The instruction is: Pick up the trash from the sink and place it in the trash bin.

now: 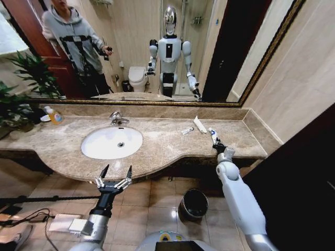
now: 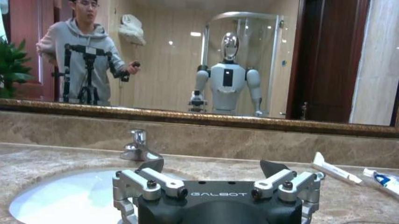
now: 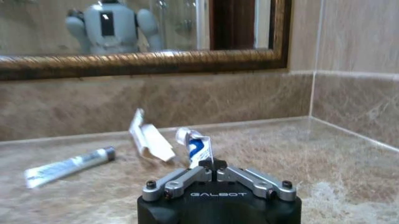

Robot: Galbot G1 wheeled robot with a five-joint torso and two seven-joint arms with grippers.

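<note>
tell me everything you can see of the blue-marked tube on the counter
The blue-marked tube is a small white squeeze tube with a blue patch, soft plastic by its look. It sits on the beige marble countertop, near the right end, tilted up. The right gripper has its jaws closed on the tube's near end. A white sachet lies just beside it.

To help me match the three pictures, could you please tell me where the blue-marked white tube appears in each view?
Head view: the blue-marked tube lies on the countertop, at the right gripper.
Left wrist view: it lies at the frame's right edge, beyond the open left gripper.
Right wrist view: it stands pinched in the shut fingertips.
Shared landmark: the white sachet beside it.
</note>
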